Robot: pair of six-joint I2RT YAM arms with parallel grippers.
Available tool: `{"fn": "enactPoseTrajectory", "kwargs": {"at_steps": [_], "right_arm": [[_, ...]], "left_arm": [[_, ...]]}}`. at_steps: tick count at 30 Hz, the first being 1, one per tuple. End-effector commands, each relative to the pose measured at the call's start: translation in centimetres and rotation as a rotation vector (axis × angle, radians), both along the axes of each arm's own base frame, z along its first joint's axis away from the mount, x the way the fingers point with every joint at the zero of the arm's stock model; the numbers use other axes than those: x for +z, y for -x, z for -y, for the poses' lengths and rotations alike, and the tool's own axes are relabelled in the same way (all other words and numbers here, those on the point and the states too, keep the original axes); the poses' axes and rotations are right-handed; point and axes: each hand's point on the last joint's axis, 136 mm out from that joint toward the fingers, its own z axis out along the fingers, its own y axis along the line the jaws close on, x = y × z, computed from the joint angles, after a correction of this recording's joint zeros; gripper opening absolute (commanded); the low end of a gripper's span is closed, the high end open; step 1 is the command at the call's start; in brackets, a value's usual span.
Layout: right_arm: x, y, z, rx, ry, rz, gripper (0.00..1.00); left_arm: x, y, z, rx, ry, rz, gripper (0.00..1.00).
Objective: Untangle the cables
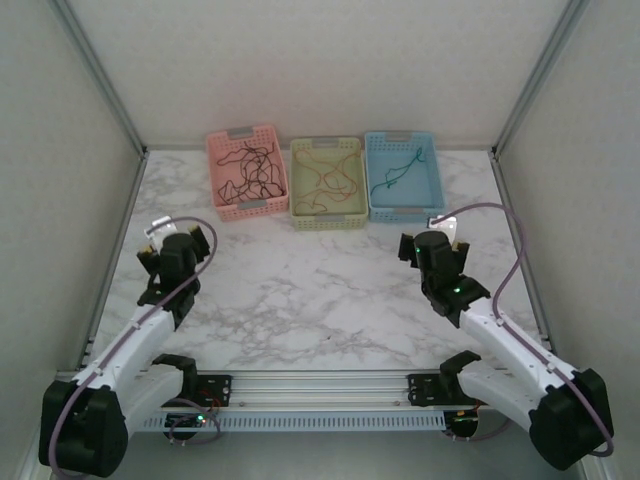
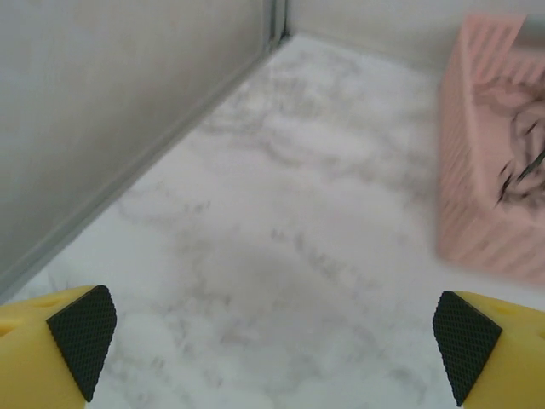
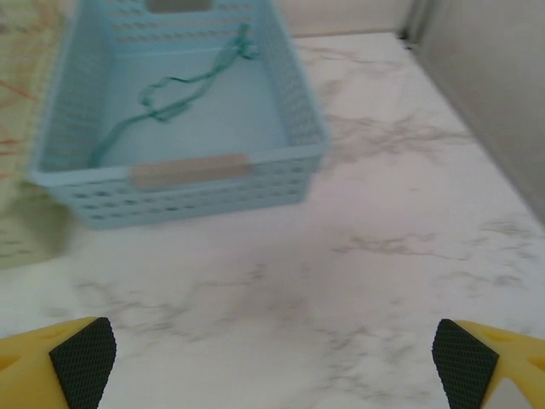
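Cables [image 1: 252,166] in far baskets [image 1: 328,219] — well beyond left claw [image 2: 272,341], right claw [image 3: 272,349]; both spread wide, empty.

The top external view looks down from above the near edge over the table [image 1: 320,300] to its far edge. Low and close, the left wrist view looks past the left gripper [image 2: 274,341] to the far left corner, sharing the pink basket [image 2: 481,187]. The right wrist view looks past the right gripper [image 3: 272,358] to the far right corner, sharing the blue basket [image 3: 187,192].
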Motion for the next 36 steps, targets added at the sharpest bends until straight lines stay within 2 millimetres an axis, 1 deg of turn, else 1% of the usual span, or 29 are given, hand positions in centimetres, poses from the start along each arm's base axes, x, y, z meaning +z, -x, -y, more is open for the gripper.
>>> {"fn": "enactPoseTrajectory", "kwargs": {"at_steps": [1,2,4,5,6,9,11,14,15,17,18,19,20,22,23,25,26,27,28,30,31,32,36], "right_arm": [[-0.6,-1.7,3.4,-0.108,0.107,0.058,0.99],[-1.6,-2.0,4.3,-0.132,0.104,0.043,0.99],[-2.8,-2.2,5.3,-0.152,0.102,0.061,0.99],[-3.8,-1.9,5.9,-0.165,0.099,0.047,0.99],[-4.4,-1.9,6.5,-0.181,0.083,0.043,0.98],[-5.4,-2.0,7.8,-0.208,0.044,0.078,0.97],[-5.2,-2.6,7.9,-0.206,0.025,0.114,0.96],[-4.9,-3.6,8.0,-0.193,0.012,0.166,0.95],[-4.9,-4.0,8.1,-0.186,0.008,0.18,0.95],[-4.6,-4.6,7.8,-0.152,0.008,0.225,0.94],[-4.8,-4.8,7.9,-0.153,-0.011,0.244,0.94],[-5.2,-5.1,7.7,-0.142,-0.02,0.245,0.94],[-5.6,-5.4,7.2,-0.108,-0.015,0.24,0.92],[-5.9,-5.7,5.2,-0.009,0.017,0.248,0.92],[-6.1,-5.8,4.7,0.022,0.022,0.242,0.92],[-7.4,-6.8,4.0,0.059,0.025,0.209,0.93],[-7.3,-7.5,4.1,0.048,0.036,0.214,0.93],[-8.1,-7.8,3.9,0.058,0.018,0.13,0.93],[-8.2,-8.1,4.4,0.055,-0.019,0.128,0.91],[-8.4,-8.1,5.0,0.042,-0.043,0.113,0.92],[-8.2,-8.2,5.0,0.042,-0.042,0.123,0.94],[-8.5,-8.0,5.0,0.041,-0.044,0.108,0.98],[-8.3,-8.0,5.0,0.042,-0.042,0.118,0.99]], "left_arm": [[1.5,-1.3,0.3,-0.038,-0.054,0.115,0.97],[0.8,-1.6,0.5,-0.051,-0.057,0.102,0.97],[-0.2,-2.2,0.9,-0.072,-0.069,0.079,0.96],[-0.7,-2.4,0.8,-0.072,-0.076,0.071,0.96],[-1.1,-2.6,0.9,-0.079,-0.079,0.072,0.96],[-1.9,-3.4,1.1,-0.101,-0.091,0.077,0.97],[-2.5,-4.1,1.4,-0.121,-0.087,0.084,0.97],[-2.4,-5.3,2.2,-0.175,-0.097,0.118,0.97],[-2.7,-5.7,2.3,-0.185,-0.086,0.117,0.97],[-3.7,-6.4,2.8,-0.227,-0.058,0.126,0.97],[-4.4,-6.7,3.0,-0.238,-0.055,0.126,0.97],[-4.8,-7.1,2.8,-0.225,-0.051,0.112,0.98],[-5.2,-7.5,2.8,-0.238,-0.035,0.085,0.98],[-6.1,-8.2,3.1,-0.274,-0.017,0.058,0.98],[-6.1,-8.1,3.1,-0.277,-0.012,0.049,0.98],[-6.2,-8.2,3.2,-0.286,-0.011,0.049,1.0],[-6.3,-8.3,3.4,-0.294,-0.004,0.04,1.0],[-6.3,-8.4,3.3,-0.303,0.007,0.036,1.0],[-6.4,-8.6,3.3,-0.316,0.023,0.03,1.0],[-6.4,-8.7,3.3,-0.323,0.035,0.03,1.0],[-6.4,-8.7,3.2,-0.322,0.036,0.03,1.0],[-6.4,-8.7,3.2,-0.322,0.036,0.029,1.0],[-6.5,-8.6,3.2,-0.322,0.037,0.029,1.0]]}}
